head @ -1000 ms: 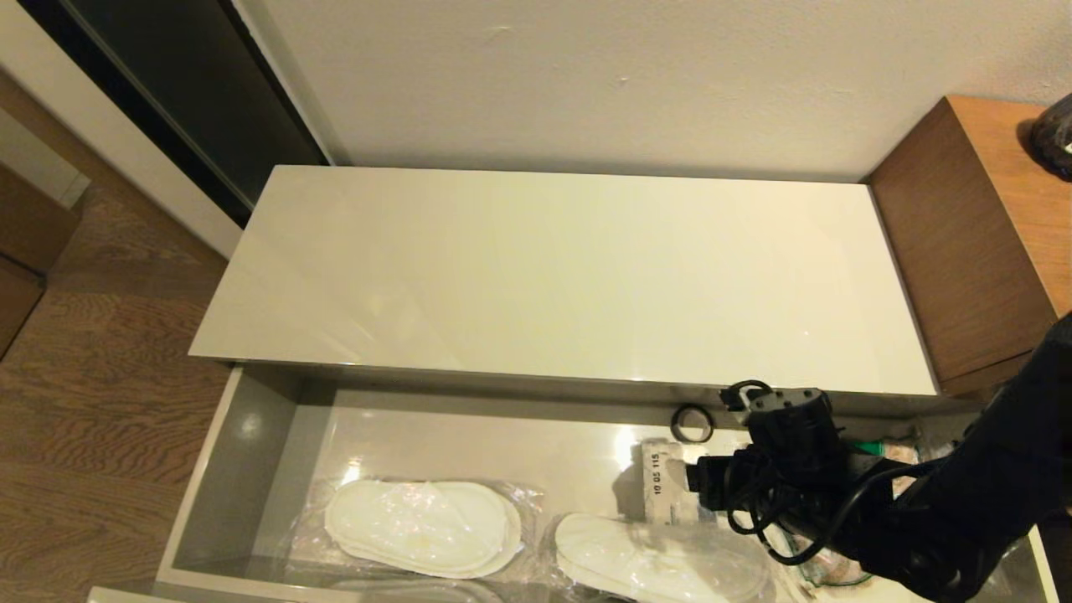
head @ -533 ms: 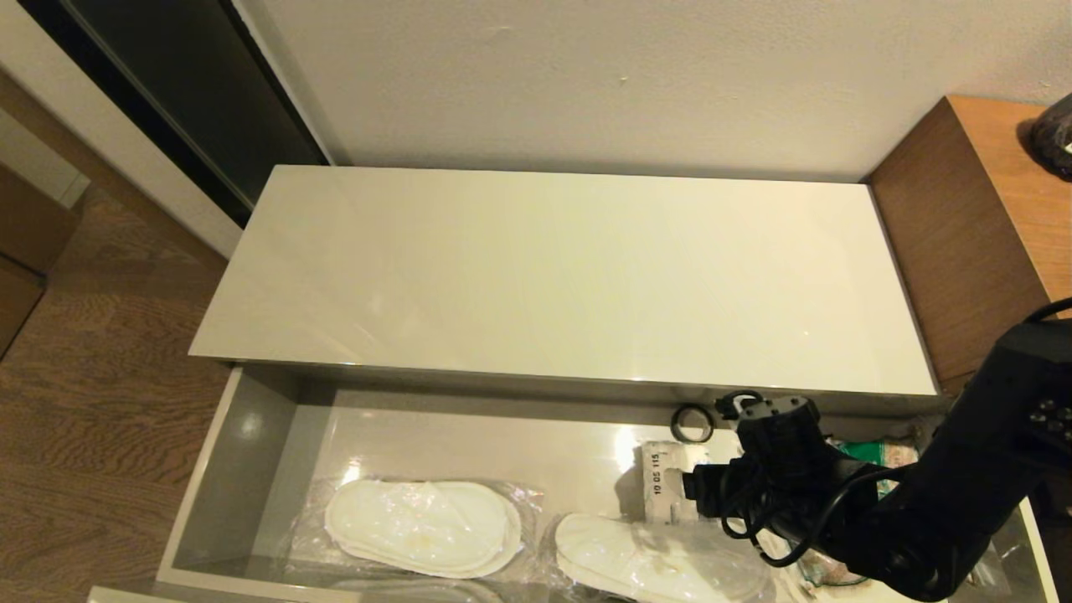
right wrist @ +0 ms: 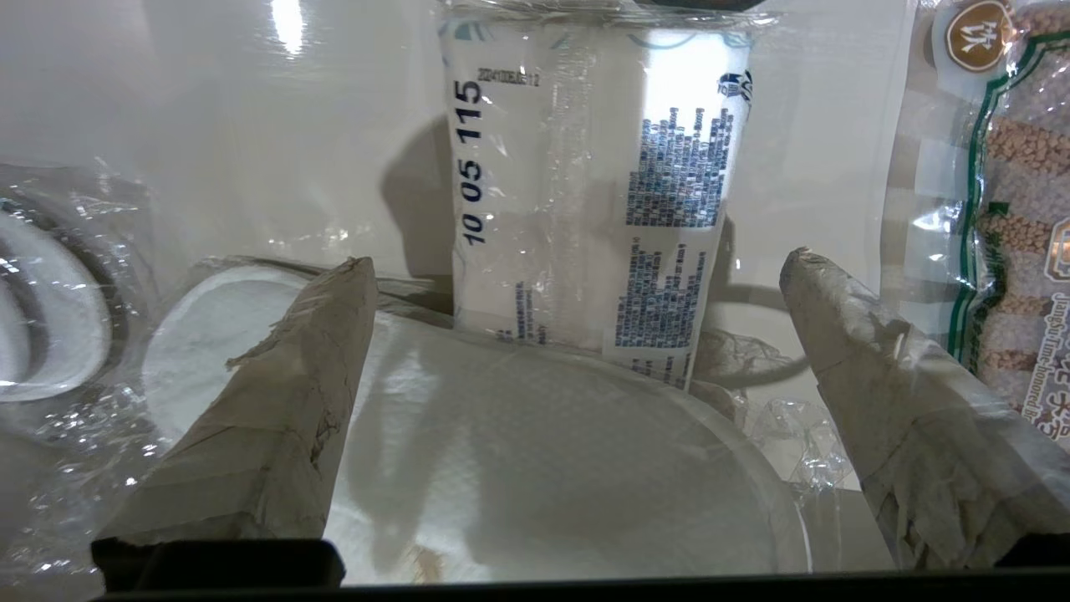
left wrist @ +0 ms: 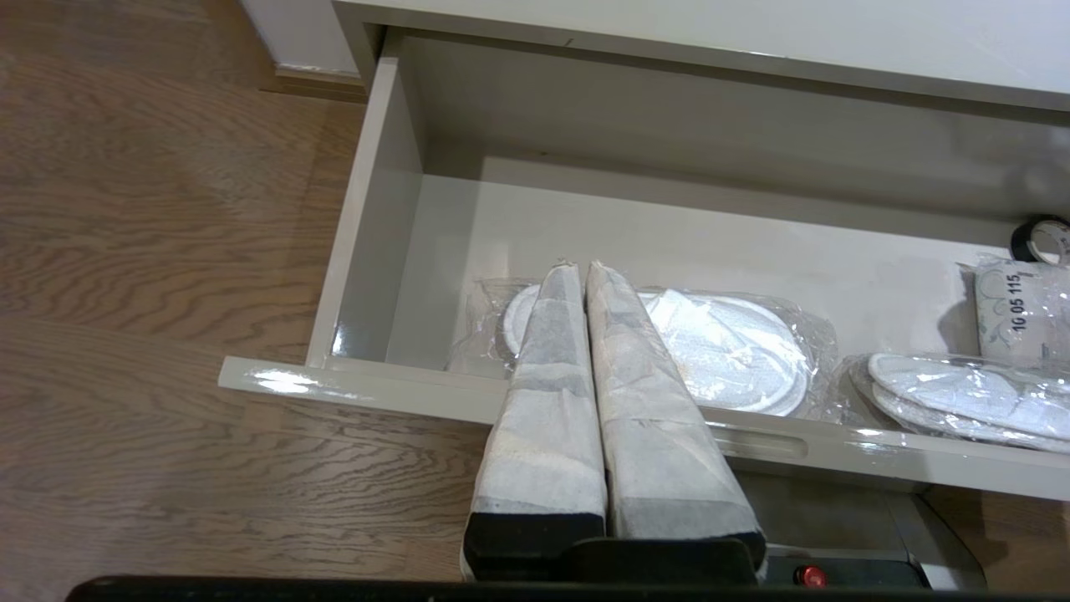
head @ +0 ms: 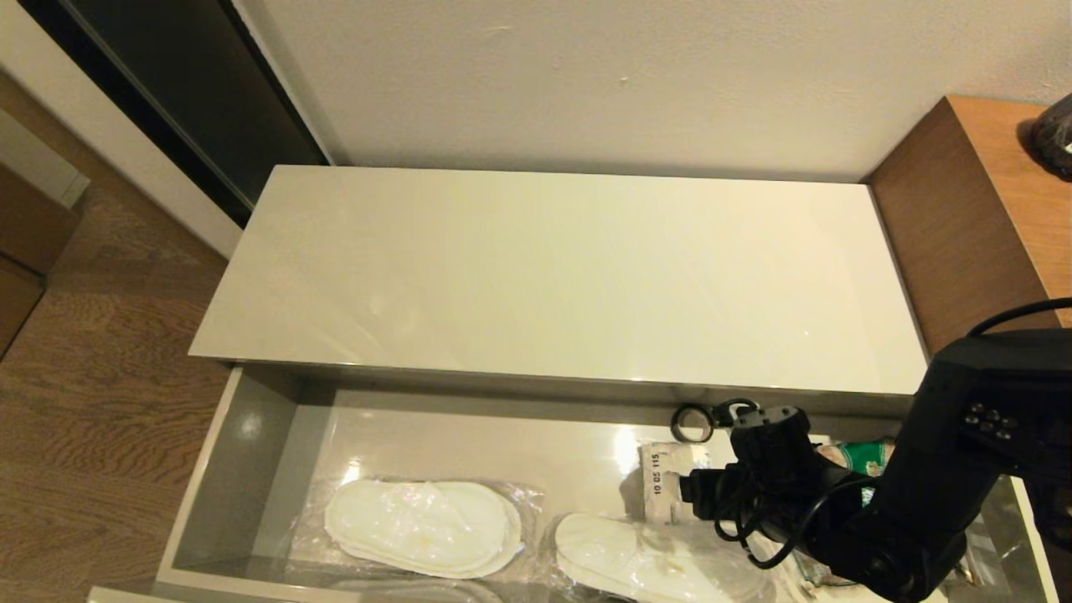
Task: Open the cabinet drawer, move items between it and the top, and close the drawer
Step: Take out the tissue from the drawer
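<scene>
The wide, glossy grey-beige cabinet drawer [head: 243,469] is pulled out beneath the bare cream-beige top [head: 569,276]. Within it, at about five o'clock in the head view, the right gripper [right wrist: 577,276] is held with its jaws spread wide and empty over the white tissue pack with dark-blue print [right wrist: 585,192]. For a clean pick, the fingers should be lowered astride the pack's long sides, clear of the clear-wrapped white slippers [right wrist: 535,451] overlapping its near end and the green-labelled snack bag [right wrist: 1011,201]. That overlap is shown best by the right wrist view. The left gripper [left wrist: 583,266], clenched on nothing, is seen only in its own wrist view.
</scene>
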